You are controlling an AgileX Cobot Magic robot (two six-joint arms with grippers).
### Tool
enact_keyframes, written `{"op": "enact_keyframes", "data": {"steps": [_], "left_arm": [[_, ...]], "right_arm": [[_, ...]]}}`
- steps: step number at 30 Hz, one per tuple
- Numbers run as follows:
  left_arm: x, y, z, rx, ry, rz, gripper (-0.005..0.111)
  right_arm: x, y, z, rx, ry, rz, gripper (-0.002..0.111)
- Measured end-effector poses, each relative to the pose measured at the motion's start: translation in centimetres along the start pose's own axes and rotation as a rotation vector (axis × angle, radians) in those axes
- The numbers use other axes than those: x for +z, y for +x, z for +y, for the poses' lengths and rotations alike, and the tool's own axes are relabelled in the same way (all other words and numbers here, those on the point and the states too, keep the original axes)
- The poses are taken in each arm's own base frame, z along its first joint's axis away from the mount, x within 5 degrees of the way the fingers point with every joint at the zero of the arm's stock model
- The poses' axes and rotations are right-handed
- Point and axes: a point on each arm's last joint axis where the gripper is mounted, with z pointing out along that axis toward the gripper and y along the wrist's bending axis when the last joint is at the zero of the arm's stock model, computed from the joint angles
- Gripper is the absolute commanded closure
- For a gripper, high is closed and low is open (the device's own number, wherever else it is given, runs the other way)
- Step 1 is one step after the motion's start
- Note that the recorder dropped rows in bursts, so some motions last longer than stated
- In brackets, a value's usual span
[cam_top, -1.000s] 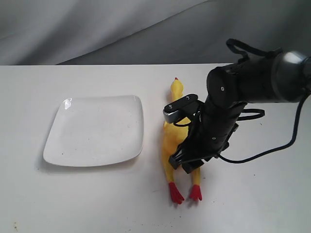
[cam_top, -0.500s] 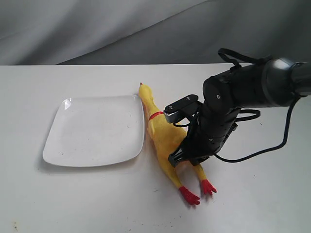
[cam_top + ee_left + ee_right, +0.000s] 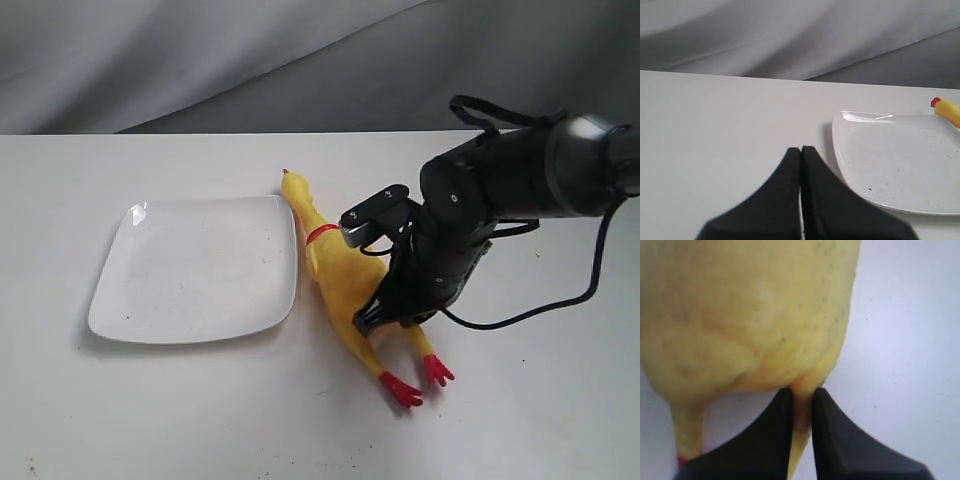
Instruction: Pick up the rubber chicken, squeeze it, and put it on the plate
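So, right hand (image 3: 801,396) pinches the rubber chicken (image 3: 338,278) by one leg, head just beside the plate (image 3: 190,270); left hand (image 3: 800,150) pressed together over the bench (image 3: 150,410).

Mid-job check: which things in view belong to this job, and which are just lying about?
Job:
chicken, one leg clamped in the right gripper
plate, nothing on it, chicken's head at its edge

Not in use:
left gripper, shut, holding nothing
grey cloth behind the table
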Motion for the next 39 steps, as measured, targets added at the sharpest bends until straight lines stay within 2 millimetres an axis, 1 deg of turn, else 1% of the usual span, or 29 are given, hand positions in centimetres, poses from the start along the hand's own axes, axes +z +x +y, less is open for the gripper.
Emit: {"op": "enact_keyframes", "data": {"steps": [2,3,9,12,15,18,21,24,27,39], "left_arm": [[0.0,0.0,0.0,0.0,0.0,0.0,0.106],[0.0,0.0,0.0,0.0,0.0,0.0,0.106],[0.0,0.0,0.0,0.0,0.0,0.0,0.106],[0.0,0.0,0.0,0.0,0.0,0.0,0.106],[0.0,0.0,0.0,0.0,0.0,0.0,0.106],[0.0,0.0,0.0,0.0,0.0,0.0,0.106],[0.0,0.0,0.0,0.0,0.0,0.0,0.106],[0.0,0.0,0.0,0.0,0.0,0.0,0.106],[0.0,0.0,0.0,0.0,0.0,0.0,0.106],[0.0,0.0,0.0,0.0,0.0,0.0,0.106]], "right_arm": [[-1.4,0.0,-0.2,-0.015,0.018,-0.022,0.108],[-2.3,0.0,-0.3,-0.024,0.03,-0.038,0.108],[-9.3,0.4,-0.8,-0.036,0.078,-0.188,0.108],[-12.9,1.0,-0.9,-0.03,0.093,-0.28,0.108],[-15.8,1.9,-1.0,-0.026,0.104,-0.355,0.108],[-18.3,2.8,-0.8,-0.028,0.101,-0.418,0.108],[-20.1,3.7,-0.6,-0.04,0.082,-0.464,0.108],[-21.3,4.3,-0.2,-0.052,0.05,-0.5,0.108],[-21.9,4.7,0.2,-0.064,0.015,-0.518,0.108],[-22.1,4.9,0.7,-0.121,-0.033,-0.517,0.108]]}}
